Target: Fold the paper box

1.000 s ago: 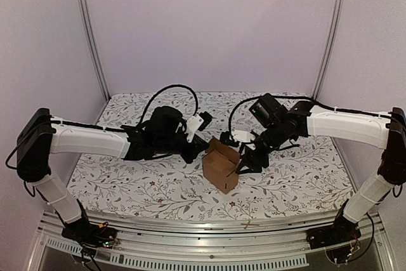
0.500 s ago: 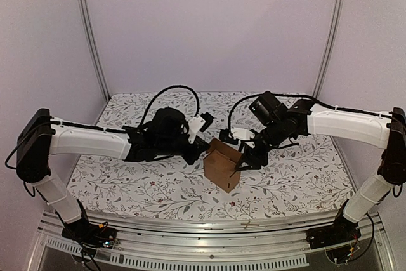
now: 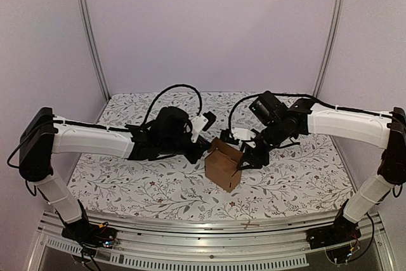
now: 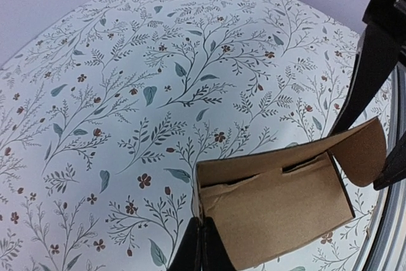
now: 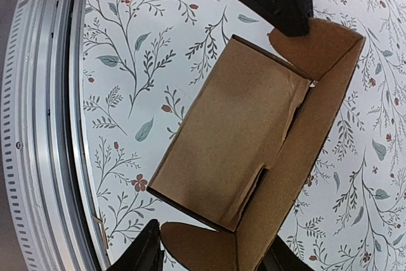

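Observation:
The paper box (image 3: 222,168), a brown half-folded carton with its top open, stands on the floral table between both arms. My left gripper (image 3: 206,149) is at the box's left corner. In the left wrist view the box (image 4: 279,207) fills the lower right, and my left gripper (image 4: 203,240) is shut on the thin edge of its wall. My right gripper (image 3: 244,162) is at the box's right side. In the right wrist view its jaws (image 5: 216,257) stand apart on either side of the box (image 5: 228,131), around a rounded flap (image 5: 203,249) and the wall beside it.
A metal rail (image 3: 203,223) runs along the table's near edge, with a small brown scrap (image 3: 250,224) on it. Upright posts (image 3: 89,30) and pale walls close in the back and sides. The floral cloth (image 3: 139,185) covers the table.
The right gripper's jaws have drawn closer together around the box's end. The box and the left arm have shifted slightly to the right.

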Motion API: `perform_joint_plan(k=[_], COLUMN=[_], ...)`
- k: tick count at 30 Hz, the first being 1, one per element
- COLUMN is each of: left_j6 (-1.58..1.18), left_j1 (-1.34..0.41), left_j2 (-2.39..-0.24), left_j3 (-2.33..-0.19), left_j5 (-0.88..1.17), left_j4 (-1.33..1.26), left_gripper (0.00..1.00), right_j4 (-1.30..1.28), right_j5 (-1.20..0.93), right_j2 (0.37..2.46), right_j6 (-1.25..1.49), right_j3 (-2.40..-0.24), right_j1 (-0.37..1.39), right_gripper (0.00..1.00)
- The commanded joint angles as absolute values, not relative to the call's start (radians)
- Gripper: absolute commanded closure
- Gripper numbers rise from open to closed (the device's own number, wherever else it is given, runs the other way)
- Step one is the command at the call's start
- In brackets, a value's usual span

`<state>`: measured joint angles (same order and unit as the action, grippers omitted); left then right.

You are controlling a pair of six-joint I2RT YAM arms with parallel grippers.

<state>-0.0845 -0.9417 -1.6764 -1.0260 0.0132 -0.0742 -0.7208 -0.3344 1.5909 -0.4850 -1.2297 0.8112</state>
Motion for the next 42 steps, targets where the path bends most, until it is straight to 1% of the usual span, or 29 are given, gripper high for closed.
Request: perform_joint_plan(k=[1, 9, 13, 23, 35, 42], left_j6=[-0.1, -0.125, -0.138, -0.171, -0.147, -0.156], left_j1=[-0.968, -0.991, -1.008, -1.05, -1.054, -1.054], left_j2=[-1.699, -1.703, -1.708, -1.739, -1.724, -1.732], left_j3=[-1.052, -1.086, -1.085, -1.094, -1.065, -1.046], left_j5=[0.009, 0.004, -0.045, -0.084, -0.142, -0.136], left_j4=[-0.033, 0.039, 0.04, 0.044, 0.05, 0.03], left_gripper=[0.99, 1.0, 1.0, 1.0, 1.0, 1.0], right_j4=[-0.739, -0.743, -0.74, -0.732, -0.73, -0.727], right_j5=[-0.341, -0.325, -0.324, -0.328, -0.335, -0.303], right_j2=[1.605, 1.607, 1.605, 1.582, 1.568, 1.567], right_j6=[-0.448, -0.41, -0.418, -0.426, -0.421, -0.439], right_j3=[-1.268, -1.275, -1.259, -1.228, -1.217, -1.202], right_j1=[0.819, 0.819, 0.818, 0.819, 0.827, 0.852], right_gripper=[0.55, 0.56, 0.56, 0.56, 0.57, 0.57])
